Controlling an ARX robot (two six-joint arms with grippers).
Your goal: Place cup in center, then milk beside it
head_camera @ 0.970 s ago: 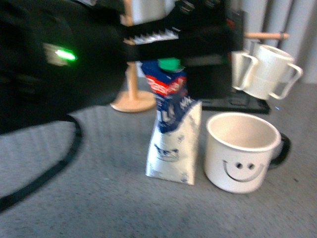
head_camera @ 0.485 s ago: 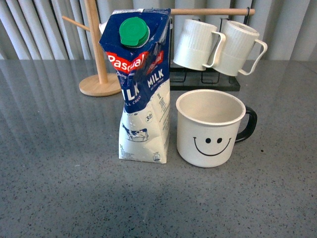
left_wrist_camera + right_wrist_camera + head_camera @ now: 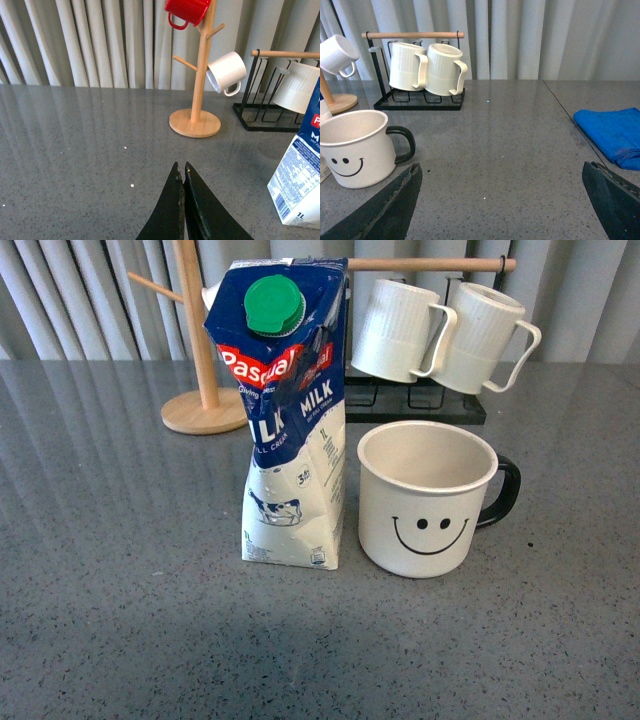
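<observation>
The cup (image 3: 428, 500), a wide white mug with a black smiley face and black handle, stands upright on the grey table. The milk (image 3: 287, 415), a blue-and-white carton with a green cap, stands close beside it on its left, dented and leaning slightly. Neither arm shows in the front view. My left gripper (image 3: 181, 169) is shut with nothing in it, low over bare table, with the milk's corner (image 3: 300, 185) off to one side. My right gripper (image 3: 501, 169) is open and empty, apart from the cup (image 3: 354, 147), which shows past one fingertip.
Behind stand a wooden mug tree (image 3: 200, 400) with a red mug (image 3: 186, 11) and a small white cup (image 3: 226, 72), and a black rack (image 3: 415, 405) with two ribbed cream mugs (image 3: 440, 335). A blue cloth (image 3: 612, 132) lies on the table's right side.
Earlier a dark arm filled the front view above the milk; it has withdrawn out of that view. The milk and cup stand where they were.
</observation>
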